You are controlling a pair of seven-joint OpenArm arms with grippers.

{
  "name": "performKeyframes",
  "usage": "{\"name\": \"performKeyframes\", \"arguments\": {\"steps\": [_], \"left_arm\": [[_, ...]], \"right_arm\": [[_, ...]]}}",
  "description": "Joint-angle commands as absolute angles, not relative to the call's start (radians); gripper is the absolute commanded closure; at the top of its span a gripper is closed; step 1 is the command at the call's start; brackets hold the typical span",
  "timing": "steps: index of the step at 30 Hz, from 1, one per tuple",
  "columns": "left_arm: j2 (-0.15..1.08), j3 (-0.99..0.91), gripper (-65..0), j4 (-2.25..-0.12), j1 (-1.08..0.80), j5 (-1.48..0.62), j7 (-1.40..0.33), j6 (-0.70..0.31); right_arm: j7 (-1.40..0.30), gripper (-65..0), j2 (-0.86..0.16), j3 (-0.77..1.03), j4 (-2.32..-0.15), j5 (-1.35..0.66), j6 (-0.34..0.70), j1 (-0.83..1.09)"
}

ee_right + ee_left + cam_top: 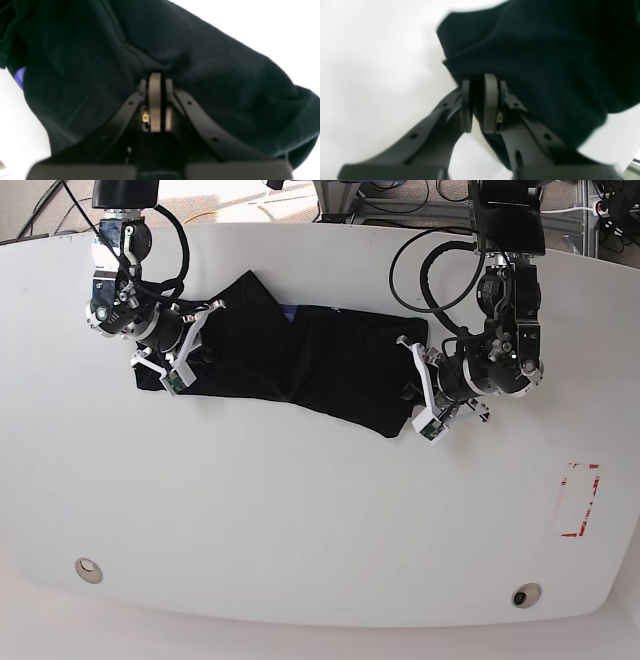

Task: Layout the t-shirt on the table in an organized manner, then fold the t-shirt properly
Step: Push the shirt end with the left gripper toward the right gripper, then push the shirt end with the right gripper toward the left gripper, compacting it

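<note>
On one table (300, 520), one t-shirt (320, 365), two claws gripping.

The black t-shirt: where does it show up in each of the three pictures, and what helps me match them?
Left wrist view: the t-shirt fills the upper right, its edge between the left gripper pads.
Right wrist view: it covers most of the picture, bunched at the right gripper.
Base view: it lies stretched across the upper middle, between the two arms.
Shared landmark: the white table beneath it in every view.
</note>
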State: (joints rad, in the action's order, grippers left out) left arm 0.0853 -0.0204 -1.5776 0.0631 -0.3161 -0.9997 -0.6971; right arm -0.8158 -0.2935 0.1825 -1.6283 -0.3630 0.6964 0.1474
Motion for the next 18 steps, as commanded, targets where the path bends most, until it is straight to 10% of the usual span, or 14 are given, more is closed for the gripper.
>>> {"name": "performKeyframes", "arguments": {"steps": [1, 7, 18], "left_arm": [[0.093, -0.022, -5.6, -1.518, 0.077, -0.332, -0.917, -0.698], [0.111, -0.022, -5.6, -1.426, 0.077, -0.332, -0.895, -0.698], [0.122, -0.022, -5.6, -1.426, 0.059, -0.332, -0.894, -0.698]], "right_arm": [[-0.829, -2.1, -0.305, 0.193, -1.695, -0.377, 0.698, 0.119], [-0.926, -12.5, -0.305, 0.200, -1.839, -0.410, 0.698, 0.105], [-1.171, -62.9, -0.266, 0.559, -1.908, -0.730, 0.698, 0.036]]}}
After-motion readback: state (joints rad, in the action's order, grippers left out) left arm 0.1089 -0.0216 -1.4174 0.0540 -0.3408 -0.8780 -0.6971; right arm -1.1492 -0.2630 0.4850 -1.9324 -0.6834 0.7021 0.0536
